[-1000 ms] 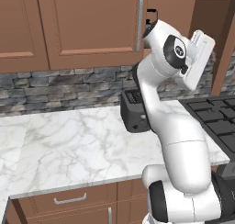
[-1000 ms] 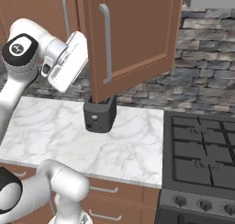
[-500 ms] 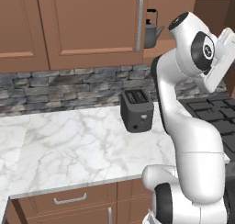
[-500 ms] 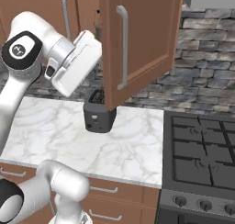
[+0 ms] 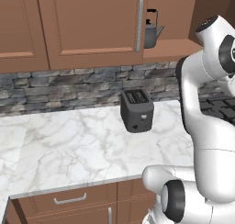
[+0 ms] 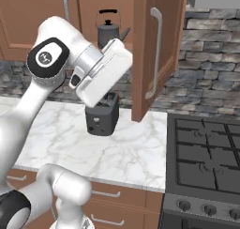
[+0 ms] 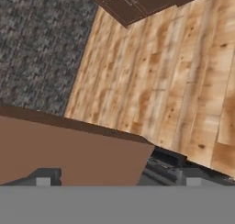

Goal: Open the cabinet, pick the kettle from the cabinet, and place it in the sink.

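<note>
Gripper (image 7: 117,179): fingers spread wide, holding nothing.
Cabinet (image 6: 150,54) door: brown edge just before the fingertips.

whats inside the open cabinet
A dark grey kettle stands on the cabinet's bottom shelf, spout toward the swung-out door. The closed left door and the arm hide the rest of the inside.
</note>
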Available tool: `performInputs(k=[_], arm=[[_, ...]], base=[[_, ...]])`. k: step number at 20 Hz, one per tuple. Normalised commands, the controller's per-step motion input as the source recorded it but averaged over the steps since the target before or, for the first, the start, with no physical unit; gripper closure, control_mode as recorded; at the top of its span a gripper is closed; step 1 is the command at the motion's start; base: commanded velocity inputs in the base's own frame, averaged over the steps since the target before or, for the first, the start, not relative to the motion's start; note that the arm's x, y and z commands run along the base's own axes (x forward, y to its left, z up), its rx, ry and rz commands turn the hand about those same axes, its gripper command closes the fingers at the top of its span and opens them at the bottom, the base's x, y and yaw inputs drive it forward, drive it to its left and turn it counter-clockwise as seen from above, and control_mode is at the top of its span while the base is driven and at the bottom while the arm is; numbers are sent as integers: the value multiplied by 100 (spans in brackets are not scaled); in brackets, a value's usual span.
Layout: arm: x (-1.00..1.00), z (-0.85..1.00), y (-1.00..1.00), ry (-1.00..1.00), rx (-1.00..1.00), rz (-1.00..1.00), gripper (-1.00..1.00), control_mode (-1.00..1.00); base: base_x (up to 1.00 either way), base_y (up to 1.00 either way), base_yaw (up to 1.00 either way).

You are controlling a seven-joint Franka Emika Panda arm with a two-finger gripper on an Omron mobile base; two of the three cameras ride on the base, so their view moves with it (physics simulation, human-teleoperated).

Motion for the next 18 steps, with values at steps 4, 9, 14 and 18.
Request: performInputs(k=[4,9,14,18], arm=[[17,-5,-61,0,0,-7,-100,-100],[26,-1,-54,1,0,-4,-100,-100],[9,-3,-15,0,0,-6,-100,-100],[-2,-7,57,-1,-1,0,-100,-100]], base=[[0,0,0],[0,0,0],[0,0,0],[0,0,0]])
